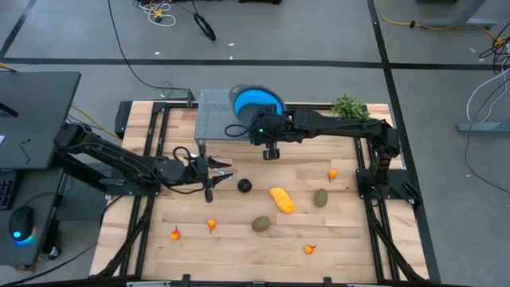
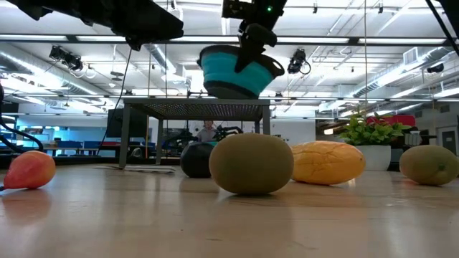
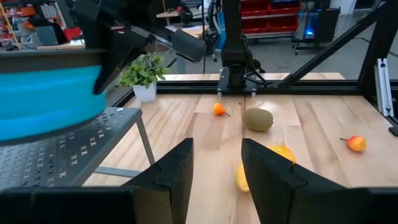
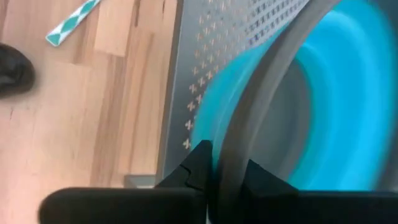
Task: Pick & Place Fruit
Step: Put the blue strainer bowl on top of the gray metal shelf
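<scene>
A blue bowl point(image 1: 256, 102) with a grey rim sits at the top of a grey perforated stand point(image 1: 213, 115), at the table's far middle. My right gripper point(image 4: 227, 177) is shut on it. The fruit lies on the wooden table: a yellow oblong point(image 1: 280, 199), two olive ovals point(image 1: 320, 197) point(image 1: 261, 225), a dark ball point(image 1: 245, 186) and several small orange pieces, one of them point(image 1: 331, 174) near the right arm's base. My left gripper point(image 1: 217, 169) hovers open and level left of the dark ball, with nothing between its fingers point(image 3: 180, 177). My right gripper pinches the bowl's grey rim point(image 4: 231, 163) on the bowl's near side, one finger inside and one outside. The fingers point(image 4: 196, 167) come slanting down from above. The bowl point(image 2: 233, 72) is slightly tilted just over the stand's top; whether its base rests there I cannot tell.
A green potted plant point(image 1: 349, 106) stands at the far right corner. Metal frame rails run along the table's left and right edges. A green-and-white stick lies between the stand and the fruit.
</scene>
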{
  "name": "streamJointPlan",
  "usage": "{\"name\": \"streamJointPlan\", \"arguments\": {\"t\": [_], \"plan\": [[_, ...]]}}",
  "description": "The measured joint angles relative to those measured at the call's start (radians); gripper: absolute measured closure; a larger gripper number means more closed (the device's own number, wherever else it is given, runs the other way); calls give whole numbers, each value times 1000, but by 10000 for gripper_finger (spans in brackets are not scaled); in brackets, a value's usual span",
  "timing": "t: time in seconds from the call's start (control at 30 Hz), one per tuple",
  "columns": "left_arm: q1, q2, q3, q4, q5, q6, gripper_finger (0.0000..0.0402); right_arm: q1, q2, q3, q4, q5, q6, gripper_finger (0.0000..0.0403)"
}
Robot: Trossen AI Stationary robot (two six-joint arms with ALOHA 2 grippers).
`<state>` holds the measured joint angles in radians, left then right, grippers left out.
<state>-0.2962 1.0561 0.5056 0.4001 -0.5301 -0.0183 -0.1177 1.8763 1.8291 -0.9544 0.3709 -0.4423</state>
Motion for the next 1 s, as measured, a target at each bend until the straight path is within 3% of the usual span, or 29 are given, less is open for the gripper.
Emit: {"name": "streamJointPlan", "arguments": {"t": [0.43, 0.77, 1.0], "plan": [[-5, 0, 0, -30, 1, -3, 256, 24, -10, -28, 75, 15, -29, 342], [-5, 0, 0, -61, 0, -23, 255, 26, -16, -28, 75, 30, 19, 243], [-5, 0, 0, -75, 0, -28, 255, 36, -16, -28, 76, 51, 37, 196]]}}
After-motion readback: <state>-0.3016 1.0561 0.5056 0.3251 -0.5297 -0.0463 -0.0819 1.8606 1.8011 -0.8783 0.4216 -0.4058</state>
